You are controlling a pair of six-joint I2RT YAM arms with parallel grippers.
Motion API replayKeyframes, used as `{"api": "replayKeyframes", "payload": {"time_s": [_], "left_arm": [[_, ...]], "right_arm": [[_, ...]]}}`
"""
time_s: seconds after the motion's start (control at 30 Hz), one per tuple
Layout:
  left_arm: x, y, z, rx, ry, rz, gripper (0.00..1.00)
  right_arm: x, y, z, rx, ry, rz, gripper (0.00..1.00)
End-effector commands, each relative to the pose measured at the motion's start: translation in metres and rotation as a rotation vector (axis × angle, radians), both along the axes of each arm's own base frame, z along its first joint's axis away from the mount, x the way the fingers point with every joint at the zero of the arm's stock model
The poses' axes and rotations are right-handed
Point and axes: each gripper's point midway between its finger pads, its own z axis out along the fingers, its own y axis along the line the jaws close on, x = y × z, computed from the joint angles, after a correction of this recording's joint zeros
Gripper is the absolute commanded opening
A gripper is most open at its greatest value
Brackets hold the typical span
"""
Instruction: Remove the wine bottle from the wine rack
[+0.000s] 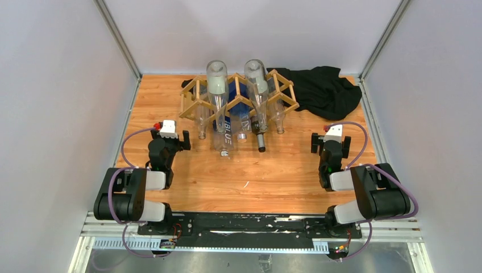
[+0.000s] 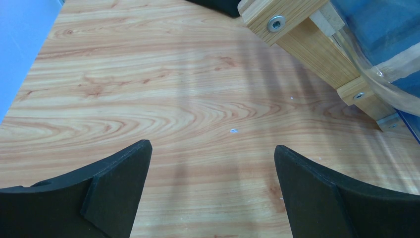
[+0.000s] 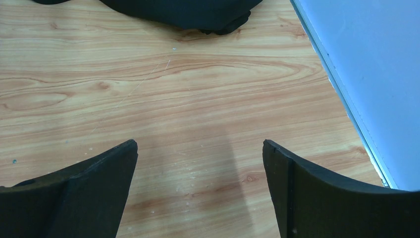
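Observation:
The wine rack [image 1: 284,88], a tan wooden lattice, stands at the back middle of the table. Several clear bottles lie in it, necks toward me. One long bottle with a pale label sits upper left, and another sits upper right. My left gripper [image 1: 169,137] is open and empty, low over the table in front of the rack's left end. In the left wrist view [image 2: 213,148] the rack's corner [image 2: 317,49] and a clear bottle [image 2: 391,74] show ahead right. My right gripper [image 1: 331,142] is open and empty to the right of the rack.
A black cloth [image 1: 324,88] lies crumpled at the back right beside the rack; it also shows in the right wrist view [image 3: 183,12]. White walls enclose the table on the left, right [image 3: 376,64] and back. Bare wooden tabletop [image 1: 256,176] lies between the arms.

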Motion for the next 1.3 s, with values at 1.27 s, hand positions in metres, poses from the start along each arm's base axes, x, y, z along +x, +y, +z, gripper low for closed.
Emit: {"api": "replayKeyframes", "payload": {"time_s": [1.27], "left_arm": [[0.008,0.033,0.061,0.046,0.147,-0.023,1.00]], "right_arm": [[0.004,-0.025,0.120,0.188,-0.056,-0.243,1.00]]}}
